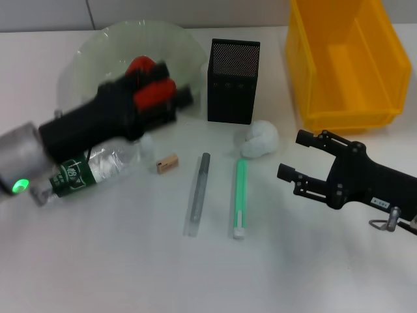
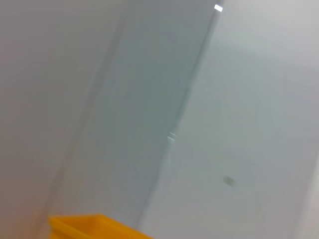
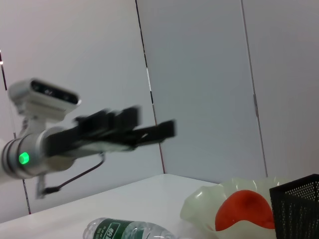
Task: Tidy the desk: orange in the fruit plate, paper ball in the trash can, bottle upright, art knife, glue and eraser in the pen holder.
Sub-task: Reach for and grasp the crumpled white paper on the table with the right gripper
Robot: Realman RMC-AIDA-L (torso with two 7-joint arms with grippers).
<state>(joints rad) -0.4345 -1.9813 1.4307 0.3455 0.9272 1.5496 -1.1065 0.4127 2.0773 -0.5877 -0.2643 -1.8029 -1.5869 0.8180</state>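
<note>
The right gripper (image 1: pixel 290 155) sits nearest, low over the table (image 1: pixel 313 267), its two fingers spread open and holding nothing. Just ahead of its fingertips lies the paper ball (image 1: pixel 259 139); beyond that, on the gripper's outer side, stands the trash can (image 1: pixel 348 62). Toward the robot's left from this claw lie a green stick (image 1: pixel 240 199), a grey stick (image 1: pixel 197 193) and then the eraser (image 1: pixel 167 163). The bottle (image 1: pixel 85 171) lies on its side under the left arm. The left gripper (image 1: pixel 179 98) hovers higher, over the near rim of the fruit plate (image 1: pixel 91 49), fingers parted and empty in the right wrist view. The orange (image 1: pixel 151 88) rests in the plate beneath it. The pen holder (image 1: pixel 232 81) stands just beyond its fingertips.
</note>
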